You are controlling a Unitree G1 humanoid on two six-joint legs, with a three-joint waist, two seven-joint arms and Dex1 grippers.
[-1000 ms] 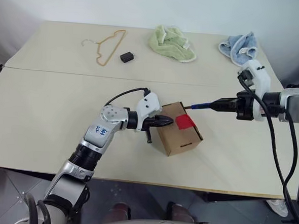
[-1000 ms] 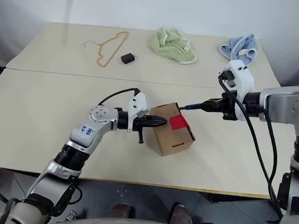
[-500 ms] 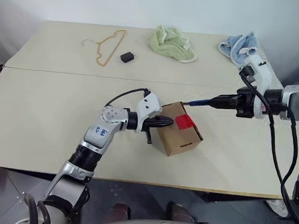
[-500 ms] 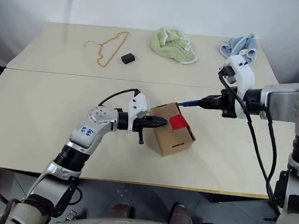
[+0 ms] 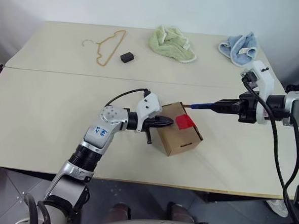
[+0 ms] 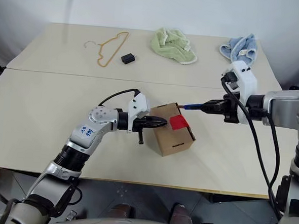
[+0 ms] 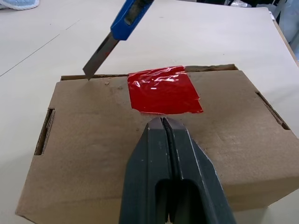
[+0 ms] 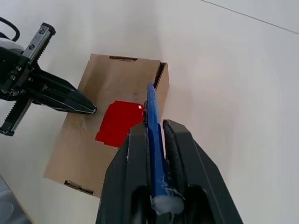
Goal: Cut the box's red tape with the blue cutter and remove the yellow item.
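Right now the right tool [image 5: 226, 104] is pinching the cutter [image 7: 126, 16], whose blade tip meets the far edge of the box [image 7: 93, 140] at the flap seam, just beside the tape [image 7: 164, 89]. From that tip the tape lies along the seam, toward the box's middle; the cutter's long axis runs back to the right tool, crossing the seam. The left tool [image 7: 167, 128], pressed together and empty, rests on the box top just short of the tape. I'd judge the blade must travel sideways along the seam. Presumably the yellow item sits inside the taped box on the bench [image 5: 48, 111].
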